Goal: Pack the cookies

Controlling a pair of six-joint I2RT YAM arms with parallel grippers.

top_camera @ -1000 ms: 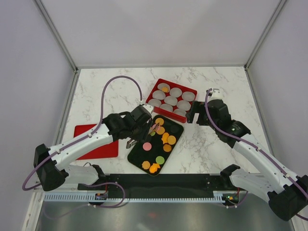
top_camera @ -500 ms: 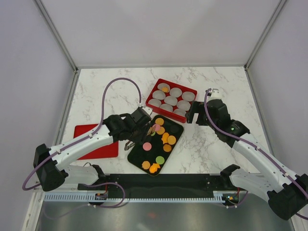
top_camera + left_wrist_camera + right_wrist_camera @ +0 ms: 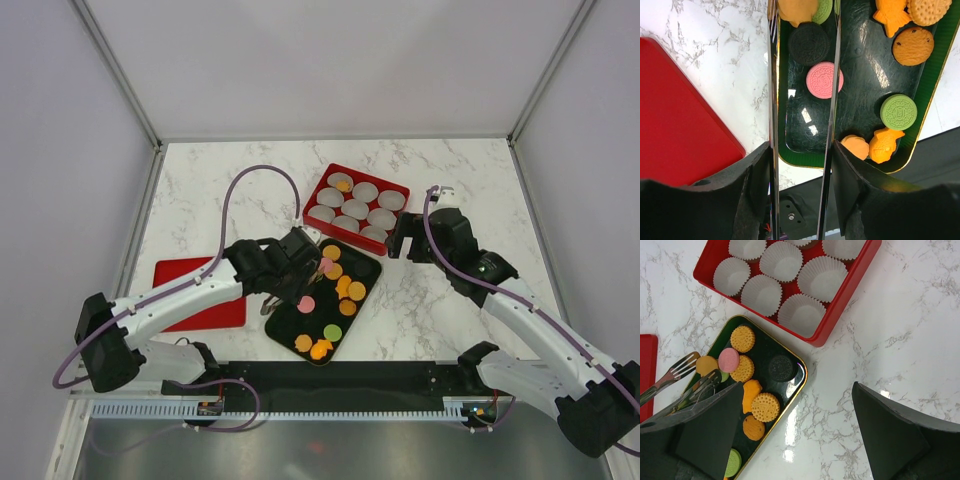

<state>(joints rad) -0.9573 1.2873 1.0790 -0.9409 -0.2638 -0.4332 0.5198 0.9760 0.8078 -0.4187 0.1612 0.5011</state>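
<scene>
Over the last second the left arm has moved a little down. The tongs (image 3: 831,100) now reach over the far end of the dark tray (image 3: 800,385), just beside a pink cookie (image 3: 729,360). The left pincer (image 3: 801,170) is clamped on the two metal arms of the tongs, and the blades stand slightly wider than before. This probably means that the arm is lining up to take a cookie and that the pick is not yet done. The right arm has not moved. The right pincer (image 3: 800,415) is wide apart and holds nothing, hovering over the desk just beside the red box (image 3: 850,290).

Almost all the cookies (image 3: 345,285) lie on the tray. One orange piece (image 3: 343,185) already sits in a cup at the back of the box; the other paper cups (image 3: 822,277) that show look empty.

The tips of the tongs are cut off at the top of the left wrist view. An orange cookie (image 3: 797,10) and a green cookie (image 3: 824,9) show between the blades there. It cannot be told whether the tongs grip them or whether they only lie on the tray below. The left arm covers part of the red lid (image 3: 680,115), and the back cups are cut off in the right wrist view.
</scene>
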